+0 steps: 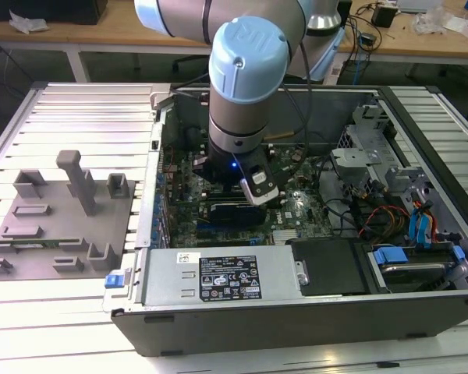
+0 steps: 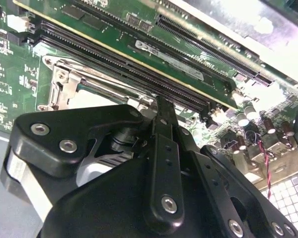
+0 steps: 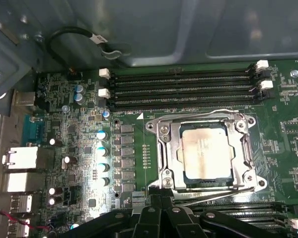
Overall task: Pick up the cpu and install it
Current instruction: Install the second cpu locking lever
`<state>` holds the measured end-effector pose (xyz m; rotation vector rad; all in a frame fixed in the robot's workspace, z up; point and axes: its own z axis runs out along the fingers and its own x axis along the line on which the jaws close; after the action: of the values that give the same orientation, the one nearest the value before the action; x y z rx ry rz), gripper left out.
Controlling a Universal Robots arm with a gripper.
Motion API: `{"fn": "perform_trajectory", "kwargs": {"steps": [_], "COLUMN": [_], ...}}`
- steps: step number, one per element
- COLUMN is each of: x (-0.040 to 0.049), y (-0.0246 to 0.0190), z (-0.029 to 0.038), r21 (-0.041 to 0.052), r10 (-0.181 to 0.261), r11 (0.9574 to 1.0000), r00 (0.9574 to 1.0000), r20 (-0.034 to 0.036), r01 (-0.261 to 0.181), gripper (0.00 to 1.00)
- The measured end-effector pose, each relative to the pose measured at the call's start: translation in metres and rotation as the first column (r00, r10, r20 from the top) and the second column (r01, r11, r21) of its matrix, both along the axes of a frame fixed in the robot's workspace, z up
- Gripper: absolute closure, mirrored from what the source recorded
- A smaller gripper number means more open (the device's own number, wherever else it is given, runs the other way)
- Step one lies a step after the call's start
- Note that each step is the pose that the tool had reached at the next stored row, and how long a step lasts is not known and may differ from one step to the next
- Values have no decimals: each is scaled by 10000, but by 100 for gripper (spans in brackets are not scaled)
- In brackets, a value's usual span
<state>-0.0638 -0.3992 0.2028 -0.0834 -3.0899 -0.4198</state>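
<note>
The arm's gripper [image 1: 232, 173] is down inside the open computer case [image 1: 312, 312], low over the green motherboard [image 3: 79, 148]. In the first wrist view the cpu [image 3: 206, 150] lies flat in the socket frame [image 3: 165, 148], pale metal top facing up, just ahead of the gripper's [image 3: 159, 210] black linkage. The chip is nearly square, so no clear long axis; its edges run parallel to the socket frame and to the memory slots [image 3: 184, 89] that lie beyond it, further from the jaws. The thin wire latch lever [image 3: 208, 198] of the socket lies between the jaws and the chip, along the near edge of the frame. The jaws are drawn together, fingers meeting in one narrow black bar in the second wrist view, gripper [image 2: 161, 111] tip just at the socket's metal edge; nothing seen gripped between them. Whether the tip touches the frame cannot be told. A row of small capacitors [image 3: 102, 158] stands off to one side of the socket, well apart from the jaws. In the exterior view a grey tray [image 1: 39, 265] with raised fixtures sits outside the case at the exterior view's left, well apart from the gripper. A power supply [image 1: 218, 276] with a label lies along the near wall of the case.
</note>
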Motion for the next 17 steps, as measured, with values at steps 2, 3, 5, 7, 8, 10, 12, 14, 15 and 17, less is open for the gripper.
{"fn": "perform_trajectory", "kwargs": {"steps": [2, 3, 5, 7, 8, 10, 12, 14, 15, 17], "x": [1, 1, 1, 1, 0, 1, 1, 1, 1, 1], "y": [-12, -19, -34, -49, -55, -60, -67, -73, -76, -80], "z": [0, 0, 0, 0, 0, 0, 0, 0, 0, 0], "r21": [150, 172, 178, 178, 181, 186, 205, 240, 256, 291], "r10": [1, 1, 0, -1, -2, -2, -4, -7, -10, -15], "r11": [9999, 9999, 9998, 9998, 9998, 9998, 9998, 9997, 9997, 9996], "r00": [10000, 10000, 10000, 10000, 10000, 10000, 10000, 10000, 10000, 10000], "r20": [1, 1, 0, 0, 0, 0, 0, 0, 0, 0], "r01": [-1, -1, 0, 1, 2, 2, 4, 7, 10, 15], "gripper": [89, 89, 89, 89, 89, 89, 89, 89, 89, 89]}}
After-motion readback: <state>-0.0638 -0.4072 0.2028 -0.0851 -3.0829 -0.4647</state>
